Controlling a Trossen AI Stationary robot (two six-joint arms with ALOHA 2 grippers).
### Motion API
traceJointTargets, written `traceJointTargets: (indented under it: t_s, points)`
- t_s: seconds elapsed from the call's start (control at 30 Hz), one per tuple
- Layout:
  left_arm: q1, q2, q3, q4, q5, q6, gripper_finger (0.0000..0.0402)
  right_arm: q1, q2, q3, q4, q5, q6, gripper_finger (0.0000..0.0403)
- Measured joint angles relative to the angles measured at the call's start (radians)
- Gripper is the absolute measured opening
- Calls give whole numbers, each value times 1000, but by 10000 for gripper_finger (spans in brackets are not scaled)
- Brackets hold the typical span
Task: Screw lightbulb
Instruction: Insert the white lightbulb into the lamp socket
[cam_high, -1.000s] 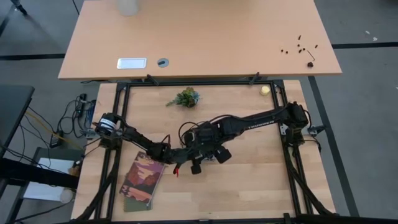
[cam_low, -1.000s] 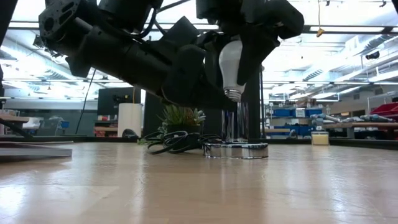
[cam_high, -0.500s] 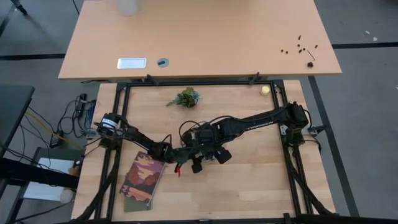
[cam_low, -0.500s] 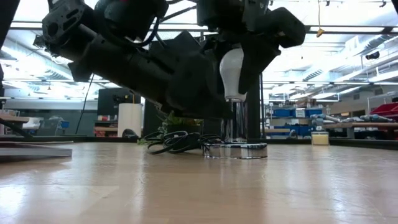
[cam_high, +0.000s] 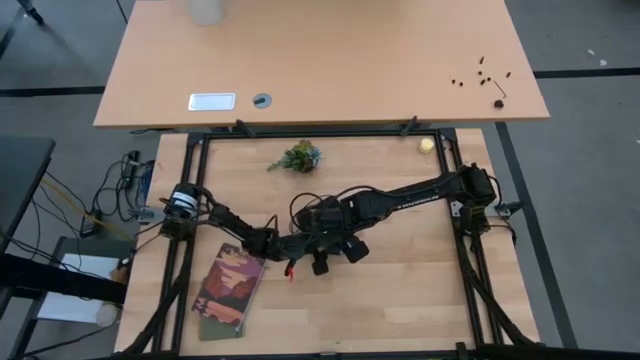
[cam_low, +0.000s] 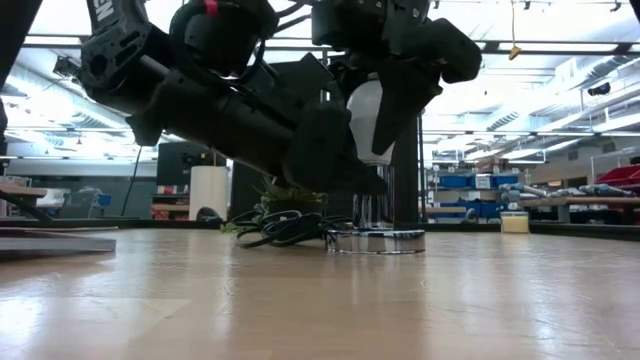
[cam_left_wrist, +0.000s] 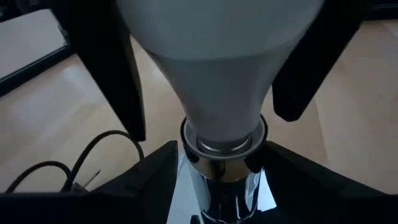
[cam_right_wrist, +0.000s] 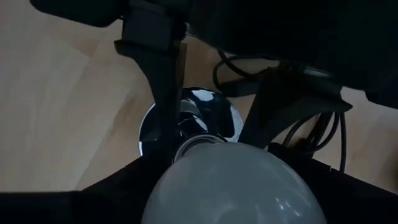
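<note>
White frosted glass is what the right gripper (cam_low: 385, 95) has hold of — the lightbulb (cam_low: 366, 120) hangs base-down between its two dark fingers, its silvery screw base just entering the mouth of the chrome socket (cam_left_wrist: 221, 180), which stands upright on a round mirrored disc (cam_low: 374, 241) near the middle of the table (cam_high: 400, 300). The left gripper (cam_left_wrist: 217, 168) reaches in low from the other side, its fingers parted either side of the chrome stem just under the bulb's base; whether they actually press on the stem cannot be told. The chief risk, by the look of it, is a cross-thread: in the left wrist view the base sits at the socket lip, and if the bulb leans off the stem's axis when turning starts, the threads would likely bind rather than bite. A second risk is the light lamp base — unless the left gripper steadies it, the disc could spin or skid on the smooth wood, dragging its black cord (cam_low: 275, 228) along. Smooth rounded glass could also slip in the right fingers if they turn without enough hold. Both arms crowd one spot, so a collision between the two sets of fingers seems possible.
</note>
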Motion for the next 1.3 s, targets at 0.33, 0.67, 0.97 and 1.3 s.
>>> traceJointTargets:
  t_s: [0.33, 0.67, 0.97, 1.3]
  points:
    - [5, 1, 0, 12, 1, 12, 173, 0, 0, -6, 2, 3, 68, 269]
    - [7, 1, 0, 11, 12, -21, 194, -6, -3, -31, 11, 8, 262, 268]
    - [9, 1, 0, 24, 13, -29, 219, -3, -1, -33, 44, 67, 486, 267]
    - [8, 1, 0, 18, 19, -75, 211, -3, 0, -33, 43, 95, 719, 268]
